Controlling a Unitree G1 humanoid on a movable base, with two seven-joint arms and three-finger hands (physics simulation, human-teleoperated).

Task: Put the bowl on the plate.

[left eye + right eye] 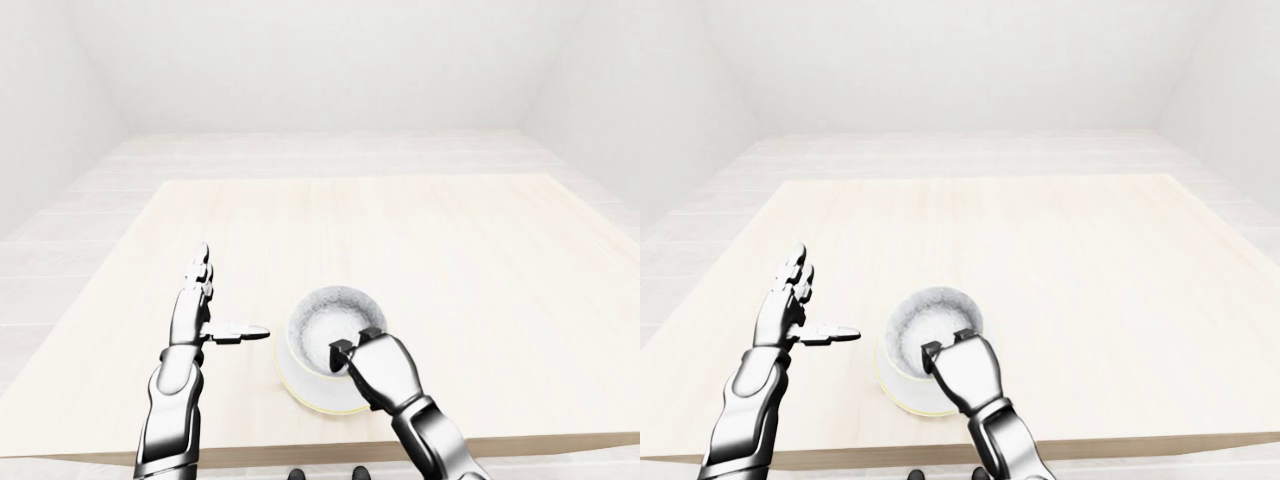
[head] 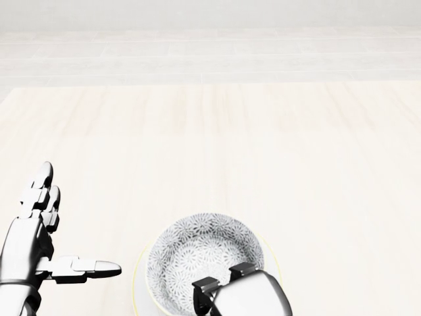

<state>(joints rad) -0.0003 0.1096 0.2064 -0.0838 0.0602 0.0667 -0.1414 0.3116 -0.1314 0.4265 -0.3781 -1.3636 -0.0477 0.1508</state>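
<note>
Stiff, probably slick and breakable, the bowl (image 2: 197,250) is best pinched at its rim, where the right robot hand (image 2: 224,277) grips it.

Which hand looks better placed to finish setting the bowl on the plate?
The right hand: its fingers grip the bowl by its rim, over the plate. The left hand is open, beside it.
</note>
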